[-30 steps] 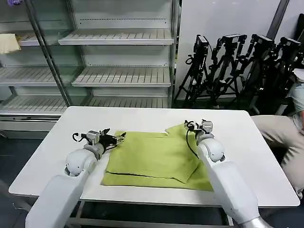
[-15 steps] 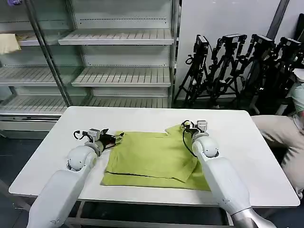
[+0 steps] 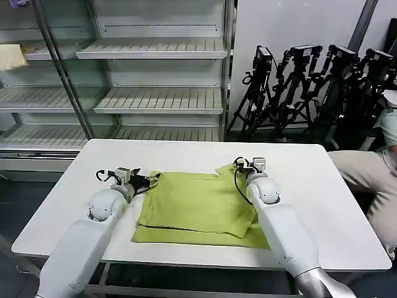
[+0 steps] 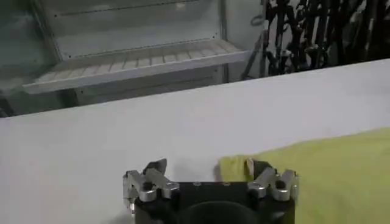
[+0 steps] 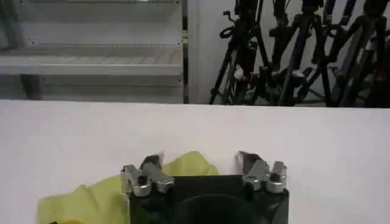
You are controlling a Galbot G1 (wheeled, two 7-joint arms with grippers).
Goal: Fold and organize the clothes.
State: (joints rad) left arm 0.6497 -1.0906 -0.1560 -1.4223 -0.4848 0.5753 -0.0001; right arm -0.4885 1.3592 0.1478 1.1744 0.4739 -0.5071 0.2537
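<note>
- While the shirt (image 3: 198, 208) lay flat on the white table (image 3: 322, 205), close to its near edge, it looked partly folded: a layer was doubled over the body, and a lower layer stuck out along the near and right edges.
- By that look, I judged the first fold or two done; the far corners, still loose, and a final tidy fold were left.
- At the shirt's far left corner sat the left gripper (image 3: 151, 180), low over the table. In its wrist view its jaws (image 4: 210, 176) stood wide, with the corner of cloth (image 4: 317, 170) just inside one finger and nothing pinched.
- At the far right corner, where a flap of cloth rose a little, sat the right gripper (image 3: 248, 165). Its jaws (image 5: 201, 170) were spread wide too, a yellow-green hump (image 5: 183, 165) lying between the fingers, not clamped.
- Both arms seemed set to take a far corner each, a guess from their places.
- Behind the table stood empty shelves (image 3: 155, 99) and a row of black tripods (image 3: 310, 87).
</note>
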